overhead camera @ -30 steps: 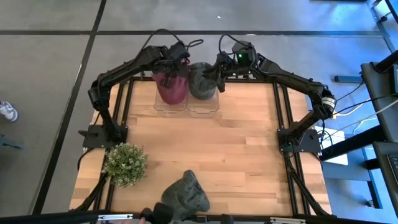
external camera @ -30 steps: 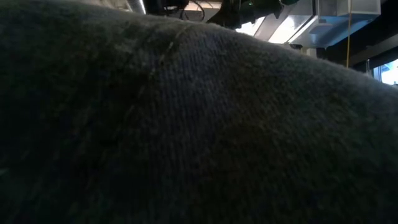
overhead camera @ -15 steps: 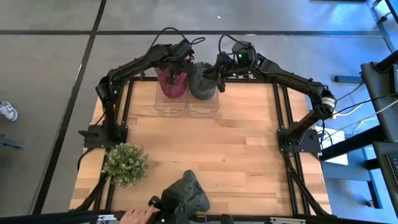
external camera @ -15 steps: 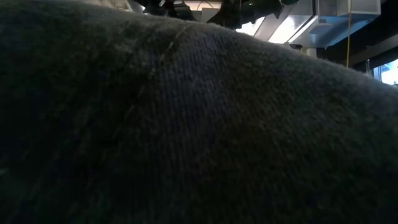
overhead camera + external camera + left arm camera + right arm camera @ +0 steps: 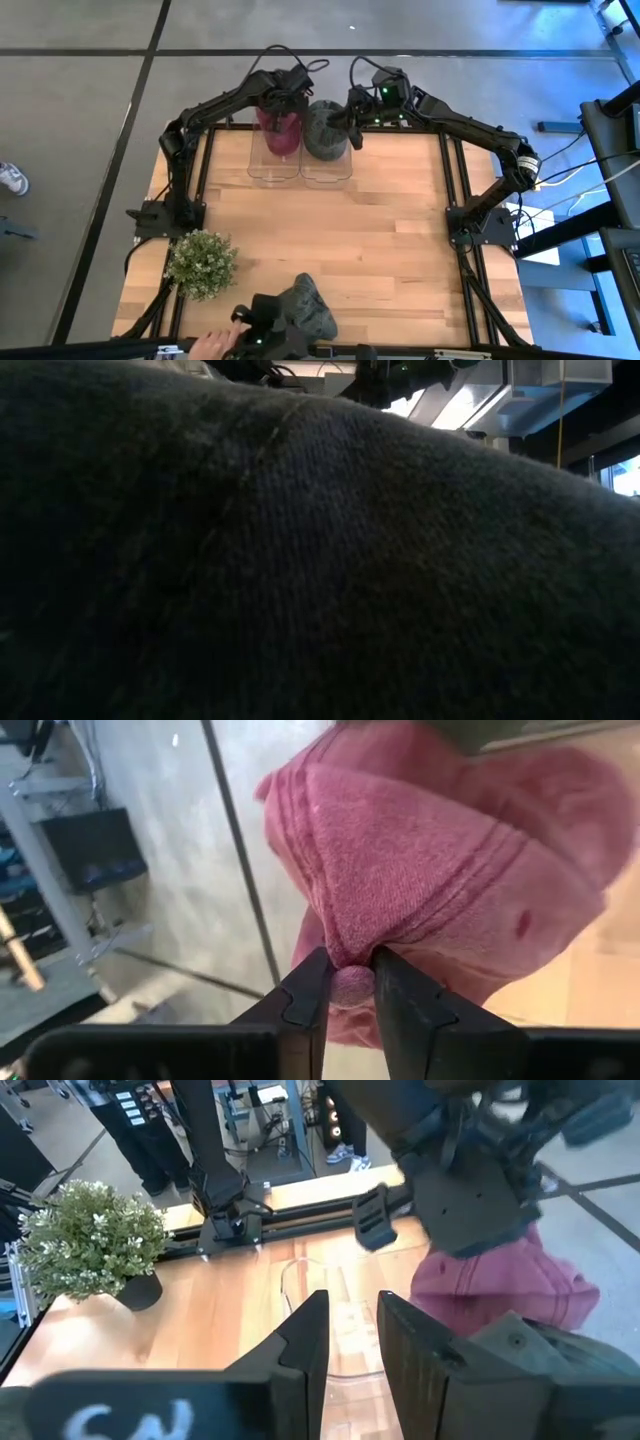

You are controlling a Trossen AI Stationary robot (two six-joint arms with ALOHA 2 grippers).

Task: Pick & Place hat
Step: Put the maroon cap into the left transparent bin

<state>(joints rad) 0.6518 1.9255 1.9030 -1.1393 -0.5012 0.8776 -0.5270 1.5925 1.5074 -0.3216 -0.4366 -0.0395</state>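
Lettering "SN" shows on right gripper [image 5: 348,1342]; left gripper [image 5: 348,982] pinches pink hat [image 5: 440,850].

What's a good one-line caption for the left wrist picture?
Left gripper pinching a fold of the pink hat between its two dark fingers, floor behind.

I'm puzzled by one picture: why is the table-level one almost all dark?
Low view: a grey hat sits against the lens, filling the frame with dim knitted fabric; only bright ceiling lights show along the top. High view: evenly lit, the same hat at the table's near edge. Left wrist view: pink hat sharp, background soft.
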